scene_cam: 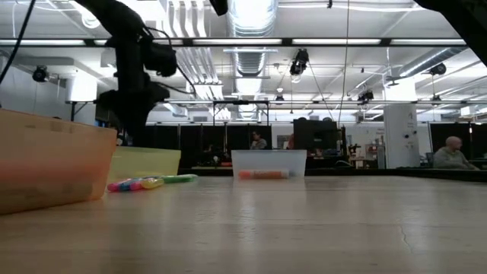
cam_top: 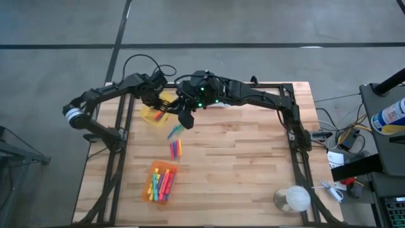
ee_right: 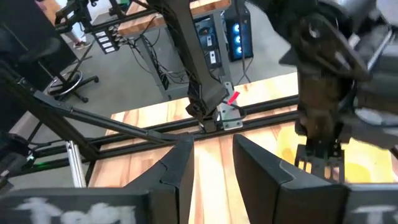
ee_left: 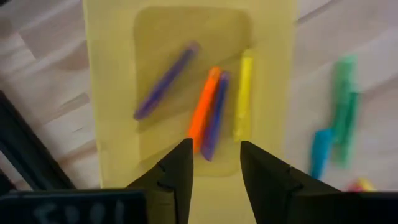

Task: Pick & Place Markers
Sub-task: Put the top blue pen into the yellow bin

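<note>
Several markers [ee_left: 205, 106], purple, orange and yellow, lie flat in the yellow bin [ee_left: 99, 93] at the table's far left. My left gripper [ee_left: 216, 165] hangs open just above that bin [cam_top: 152, 115], pointing down, with nothing between its fingers. More markers lie loose on the wood: a green and blue pair [cam_top: 175, 132] and a pink and orange bunch [cam_top: 176, 149]. My right gripper [ee_right: 211, 165] stands open and high beside the left one [cam_top: 186, 119], holding nothing. An orange bin [cam_top: 162, 183] near the front holds several markers.
A clear bin [scene_cam: 268, 164] with an orange marker inside stands at the table's far side. A round clear object [cam_top: 292, 199] sits at the near right corner. The black frame rails [cam_top: 296, 136] run along the table's sides. Bare wood lies in the middle and right.
</note>
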Controlling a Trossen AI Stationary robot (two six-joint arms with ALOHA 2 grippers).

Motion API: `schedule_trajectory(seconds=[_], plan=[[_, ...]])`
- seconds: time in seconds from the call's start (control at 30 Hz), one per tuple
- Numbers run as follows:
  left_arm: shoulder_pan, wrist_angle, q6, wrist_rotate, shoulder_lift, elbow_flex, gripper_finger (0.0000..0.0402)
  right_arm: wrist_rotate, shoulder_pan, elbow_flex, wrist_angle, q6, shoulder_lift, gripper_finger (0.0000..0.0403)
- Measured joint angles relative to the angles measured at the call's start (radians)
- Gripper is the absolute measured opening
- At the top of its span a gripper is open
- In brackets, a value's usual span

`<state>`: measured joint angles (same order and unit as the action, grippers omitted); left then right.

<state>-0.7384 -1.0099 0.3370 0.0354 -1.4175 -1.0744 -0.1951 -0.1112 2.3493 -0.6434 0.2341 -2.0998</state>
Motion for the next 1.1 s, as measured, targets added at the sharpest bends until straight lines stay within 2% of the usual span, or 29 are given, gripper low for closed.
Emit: schedule_trajectory(seconds=[0.1,0.33,0.53,0.67,0.8,0.97,1.1], plan=[[0.001,0.003,-0.004,-0.065,0.06,0.0,0.0128,0.001,0.0,0.0,-0.02,-0.001,0.002,0.0097],[0.049,0.019,0.13,-0.236,0.23,-0.004,0.0128,0.011,0.0,-0.001,-0.041,-0.01,0.032,0.0085],[0.177,0.08,0.24,-0.26,0.285,-0.011,0.0128,0.012,0.002,-0.001,-0.038,-0.025,0.053,0.0075],[0.273,0.127,0.266,-0.262,0.258,-0.013,0.0128,0.012,0.003,0.0,-0.031,-0.032,0.07,0.0073],[0.344,0.129,0.294,-0.259,0.18,-0.013,0.0128,0.012,0.003,0.0,-0.035,-0.026,0.071,0.0077],[0.357,0.128,0.255,-0.192,0.084,-0.008,0.0128,0.013,0.009,0.0,-0.033,-0.01,0.071,0.0078],[0.353,0.128,0.222,-0.19,-0.014,-0.003,0.0128,0.012,0.022,0.0,-0.034,-0.01,0.071,0.0071]])
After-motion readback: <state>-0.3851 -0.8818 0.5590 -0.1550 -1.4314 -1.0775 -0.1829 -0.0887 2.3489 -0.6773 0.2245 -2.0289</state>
